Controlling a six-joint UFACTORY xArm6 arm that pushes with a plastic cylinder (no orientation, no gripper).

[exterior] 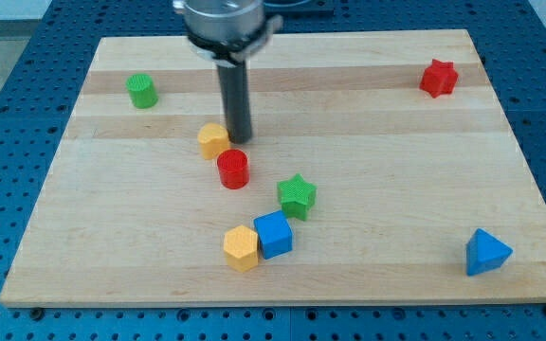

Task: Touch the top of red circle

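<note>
The red circle (233, 169) is a short red cylinder standing on the wooden board (377, 114) left of centre. My tip (239, 141) is just above it in the view, at its top edge, with a very small gap or touching; I cannot tell which. A yellow block (213, 139) sits directly left of my tip, close against the rod.
A green star (297, 196), a blue cube (274, 234) and a yellow hexagon (241, 247) cluster below and right of the red circle. A green cylinder (141, 91) is at the top left, a red star (438, 78) at the top right, a blue triangle (486, 252) at the bottom right.
</note>
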